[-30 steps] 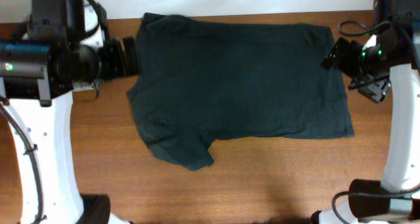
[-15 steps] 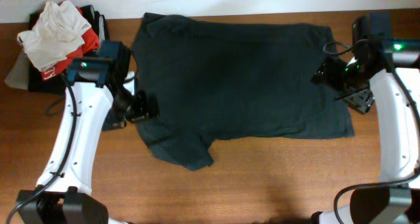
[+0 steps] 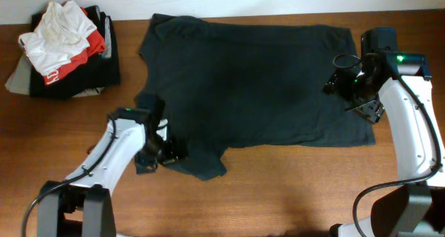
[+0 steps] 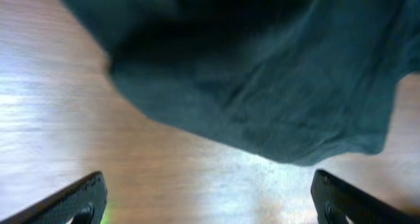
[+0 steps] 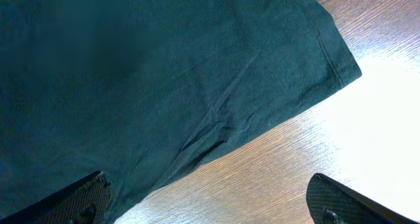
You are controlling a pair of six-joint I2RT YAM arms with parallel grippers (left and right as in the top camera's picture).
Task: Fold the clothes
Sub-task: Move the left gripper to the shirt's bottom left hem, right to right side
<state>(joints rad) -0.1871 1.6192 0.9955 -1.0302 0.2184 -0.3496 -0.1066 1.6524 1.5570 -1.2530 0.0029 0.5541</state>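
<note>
A dark teal T-shirt lies spread flat across the back of the wooden table. My left gripper is open and empty, low over the shirt's front left sleeve; in the left wrist view that sleeve fills the upper part, with bare wood between my left gripper's fingertips. My right gripper is open and empty above the shirt's right hem edge; the right wrist view shows the hem corner and wood between my right gripper's fingers.
A pile of other clothes, white, red and black, sits at the back left corner. The wall edge runs along the back of the table. Bare wood lies in front of the shirt.
My left arm has swung from the shirt's back left side down to the front left sleeve. My right gripper has moved slightly left onto the right hem. The clothes pile has become visible.
</note>
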